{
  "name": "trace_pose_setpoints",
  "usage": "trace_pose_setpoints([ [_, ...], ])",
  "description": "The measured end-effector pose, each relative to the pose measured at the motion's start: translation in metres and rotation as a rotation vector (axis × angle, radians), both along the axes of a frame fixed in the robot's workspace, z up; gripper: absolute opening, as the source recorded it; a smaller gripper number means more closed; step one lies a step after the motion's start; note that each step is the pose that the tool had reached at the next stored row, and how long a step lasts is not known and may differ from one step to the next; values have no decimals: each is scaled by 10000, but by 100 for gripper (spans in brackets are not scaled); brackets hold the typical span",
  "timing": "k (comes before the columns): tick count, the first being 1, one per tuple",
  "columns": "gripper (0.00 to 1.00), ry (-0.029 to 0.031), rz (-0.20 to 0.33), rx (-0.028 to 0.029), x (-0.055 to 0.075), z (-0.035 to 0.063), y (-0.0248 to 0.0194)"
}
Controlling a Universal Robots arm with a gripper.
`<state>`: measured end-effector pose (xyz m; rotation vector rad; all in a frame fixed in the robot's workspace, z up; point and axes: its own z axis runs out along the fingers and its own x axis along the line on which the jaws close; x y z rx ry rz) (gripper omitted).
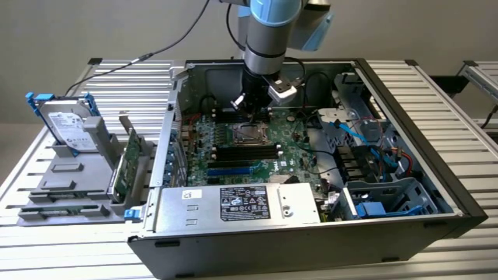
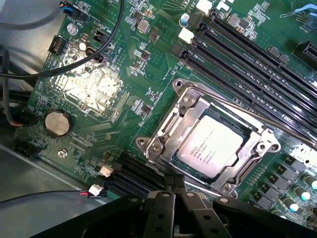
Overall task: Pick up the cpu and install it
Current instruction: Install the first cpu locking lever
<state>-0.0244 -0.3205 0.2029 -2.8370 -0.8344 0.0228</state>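
The cpu point(image 2: 213, 146) lies flat in its socket frame point(image 2: 166, 126), just above centre in the exterior view; the claw point(image 2: 173, 182) hangs closed and empty beside it. Light, stiff and probably fragile, it wants holding by its thin edges, which the socket frame and memory slots point(image 2: 247, 69) crowd.

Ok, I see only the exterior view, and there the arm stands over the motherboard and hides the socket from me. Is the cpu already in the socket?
Observer: Yes. In the wrist view the cpu lies flat inside the socket, silver top up, with the metal frame around it.
Operator: And does the gripper hold something?
Observer: No. The gripper is shut and empty, its tips together close by the socket's edge. I cannot tell whether they touch it.
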Motion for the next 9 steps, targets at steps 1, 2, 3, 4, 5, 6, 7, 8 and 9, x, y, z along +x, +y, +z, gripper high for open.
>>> trace_pose_setpoints([
  [1, 11, 6, -1, 14, 0, 16, 0],
  [2, 11, 11, -1, 23, 0, 37, 0],
  [3, 11, 16, -2, 30, 0, 64, 1],
  [4, 11, 23, -2, 31, 0, 89, 0],
  [5, 11, 31, -2, 31, 0, 111, 0],
  [6, 11, 38, -2, 31, 0, 131, 0],
  [7, 11, 51, -1, 32, 0, 147, 0],
  [8, 11, 69, 0, 31, 0, 161, 0],
  [9, 11, 95, -1, 31, 0, 173, 0],
])
